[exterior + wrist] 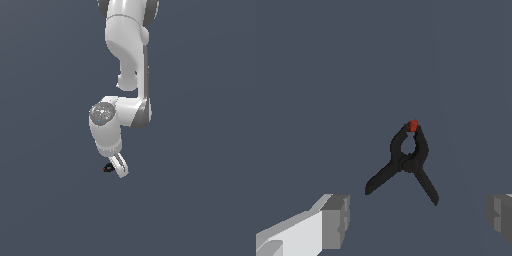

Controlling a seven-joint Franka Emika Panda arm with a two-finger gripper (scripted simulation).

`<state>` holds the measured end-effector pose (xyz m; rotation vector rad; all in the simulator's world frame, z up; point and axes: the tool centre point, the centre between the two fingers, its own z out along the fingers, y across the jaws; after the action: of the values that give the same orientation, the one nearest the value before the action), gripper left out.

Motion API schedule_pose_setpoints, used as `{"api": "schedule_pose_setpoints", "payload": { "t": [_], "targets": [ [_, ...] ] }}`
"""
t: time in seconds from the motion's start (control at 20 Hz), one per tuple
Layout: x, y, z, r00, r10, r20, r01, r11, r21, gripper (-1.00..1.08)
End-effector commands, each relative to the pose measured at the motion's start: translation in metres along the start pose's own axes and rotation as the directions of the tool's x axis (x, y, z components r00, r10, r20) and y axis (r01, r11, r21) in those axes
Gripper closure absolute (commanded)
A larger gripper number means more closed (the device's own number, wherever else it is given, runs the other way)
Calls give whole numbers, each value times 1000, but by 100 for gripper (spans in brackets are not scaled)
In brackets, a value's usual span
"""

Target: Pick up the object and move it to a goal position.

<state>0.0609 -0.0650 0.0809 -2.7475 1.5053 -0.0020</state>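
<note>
**A:** Where is the clamp (406,161) sitting right now?

**B:** It is lying on the dark grey floor (200,200), and in the wrist view it is showing up between the two fingers (336,220), not touching either of them. Its two prongs are splaying out towards the camera, and its looped end with the small red tip (413,125) is pointing away.

**A:** And in the exterior view?

**B:** There it is only showing as a tiny black and red speck (107,168), just beside the gripper (119,167) on the exterior view's left. The shape is too small to make out from that side.

**A:** What are the fingers doing?

**B:** They are standing wide apart. The wrist view is showing one grey pad at each lower corner, with the clamp in the gap and bare floor on both sides of it. Nothing is being held.

**A:** Is the gripper touching the floor?

**B:** I cannot tell. In the exterior view the white finger is reaching down level with the clamp, but the plain floor is giving no shadow or edge to judge by.

**A:** How is the arm (127,55) standing?

**B:** It is coming down from the top of the exterior view, bending at a round joint, and pointing its hand downward over the clamp.

**A:** Anything else around?

**B:** Only the flat grey floor is filling both views.
</note>
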Motion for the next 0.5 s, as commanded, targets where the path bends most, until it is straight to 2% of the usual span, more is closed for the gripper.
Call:
{"api": "schedule_pose_setpoints", "payload": {
  "t": [0.0, 0.45],
  "targets": [
    [5, 1, 6, 998, 56, -1, -56, 998, -2, -92],
    [13, 4, 17, 988, 153, -4, -153, 988, -8, -92]
  ]
}}
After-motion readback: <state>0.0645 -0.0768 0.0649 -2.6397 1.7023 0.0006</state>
